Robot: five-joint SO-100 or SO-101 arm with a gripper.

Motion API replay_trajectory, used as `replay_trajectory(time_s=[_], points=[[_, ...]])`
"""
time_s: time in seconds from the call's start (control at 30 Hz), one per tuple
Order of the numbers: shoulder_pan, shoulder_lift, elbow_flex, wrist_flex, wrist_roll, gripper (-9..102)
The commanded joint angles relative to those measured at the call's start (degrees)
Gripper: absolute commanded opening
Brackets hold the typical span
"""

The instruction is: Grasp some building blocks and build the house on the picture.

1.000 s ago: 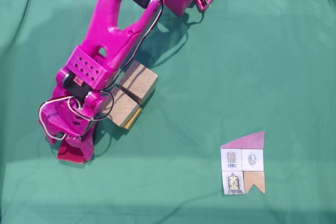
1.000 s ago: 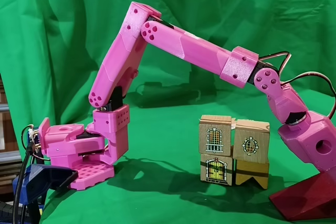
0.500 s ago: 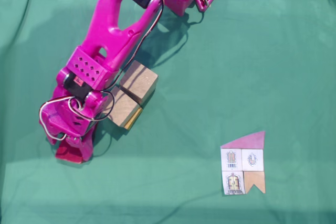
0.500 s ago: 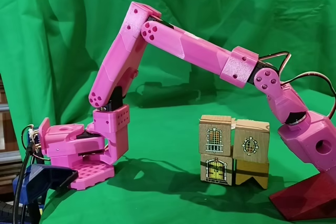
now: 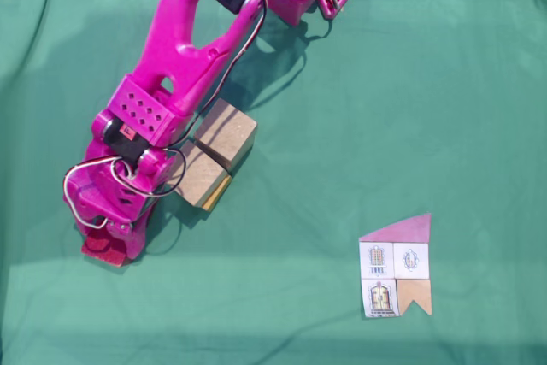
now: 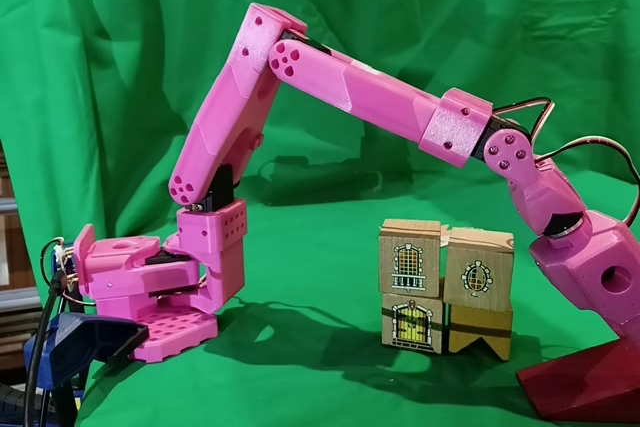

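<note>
Your pink gripper sits on the dark-red wedge-shaped roof block, beside the stacked tan wooden cubes; grip can't be judged. Looks light, rigid, slick: pinch its flat sides

matt green cloth, smooth glossy pink plastic arm, tan wooden building blocks with printed faces.
</note>
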Motion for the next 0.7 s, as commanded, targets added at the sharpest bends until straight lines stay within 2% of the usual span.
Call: replay_trajectory(time_s=[0.0,0.67], points=[[0.44,0.35,-1.23,-0.26,-0.53,23],[0.44,-1.49,-1.67,-0.26,-5.1,31]])
